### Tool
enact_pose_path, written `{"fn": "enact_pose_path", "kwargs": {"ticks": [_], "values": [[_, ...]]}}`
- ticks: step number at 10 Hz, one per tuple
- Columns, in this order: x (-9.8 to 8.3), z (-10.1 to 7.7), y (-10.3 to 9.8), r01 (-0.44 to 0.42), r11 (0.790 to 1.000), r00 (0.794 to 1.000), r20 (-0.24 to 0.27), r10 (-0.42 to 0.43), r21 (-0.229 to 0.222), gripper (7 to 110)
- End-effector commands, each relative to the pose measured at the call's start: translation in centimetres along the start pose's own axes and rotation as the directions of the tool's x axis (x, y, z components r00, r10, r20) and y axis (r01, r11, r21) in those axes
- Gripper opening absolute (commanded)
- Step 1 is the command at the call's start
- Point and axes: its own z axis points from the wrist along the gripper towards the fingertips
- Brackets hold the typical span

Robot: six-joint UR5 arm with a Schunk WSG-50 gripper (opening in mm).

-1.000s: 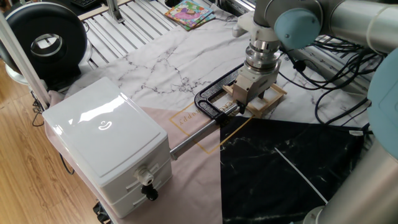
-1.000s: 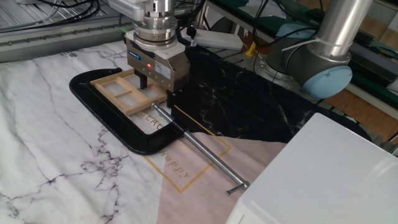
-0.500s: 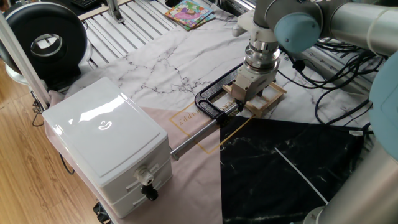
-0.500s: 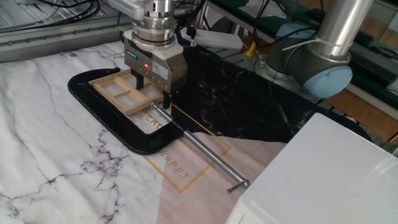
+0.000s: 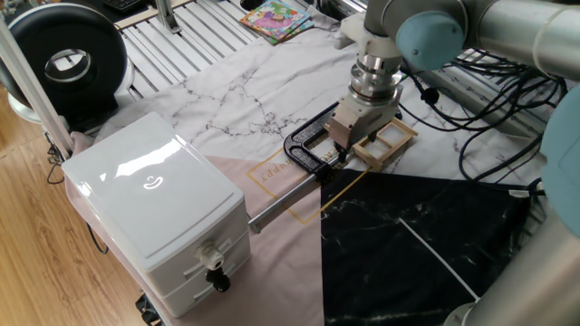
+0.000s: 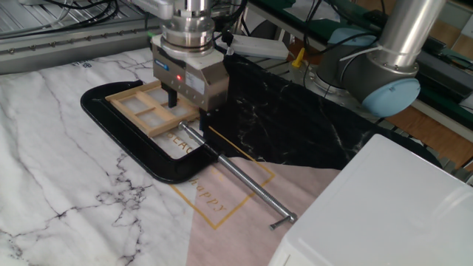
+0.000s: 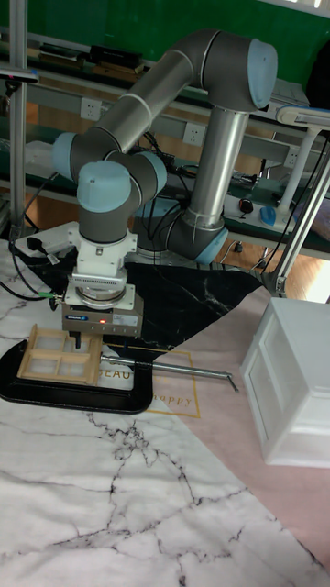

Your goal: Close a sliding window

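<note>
Here, tool: pointing straight down from the grey arm; its two dark fingers are spread apart and straddle the end rail of the wooden sash, so it is released, not clamped on anything.
Tool contact: fingertips sit at the sash edge; whether they press on the wood cannot be told.
Sliding window: lying flat on the tabletop, a tan wooden sash with a pane grid resting on a black C-clamp.
Sash position: lying across the clamp, leaving an open gap inside the clamp where printed cloth shows through.
Metal rod: a thin silver bar running from the clamp's open end, just by the tool, out across the pink cloth toward the white box, ending in a short crosspiece.
Black marbled cloth: beside the window, toward the arm's base.
White plastic box: with drawers, well apart from the window, near the tabletop's corner.
Black round fan: beyond the box, off the tabletop edge.
Colourful book: near the far edge.
</note>
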Motion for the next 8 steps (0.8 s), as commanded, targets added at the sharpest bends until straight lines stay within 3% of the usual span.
{"fn": "enact_pose_path", "kwargs": {"ticks": [1,2,3,4,5,6,7,8], "values": [[-0.6,-5.9,-0.4,0.045,0.999,0.999,-0.022,-0.045,-0.009,88],[-2.4,-8.0,-1.6,0.059,0.998,0.998,0.027,-0.059,-0.015,88],[-4.8,-9.0,-3.6,0.051,0.999,0.994,0.100,-0.051,0.006,88],[-6.2,-9.5,-4.7,0.016,1.000,0.991,0.134,-0.016,-0.004,22],[-7.5,-9.8,-4.2,-0.041,0.998,0.987,0.151,0.048,-0.051,22],[-10.8,-10.1,-4.7,-0.074,0.996,0.967,0.241,0.082,-0.041,22],[-14.6,-10.7,-3.7,-0.089,0.991,0.927,0.354,0.120,-0.103,22],[-14.7,-10.5,-3.7,-0.085,0.987,0.931,0.342,0.128,-0.136,7]]}}
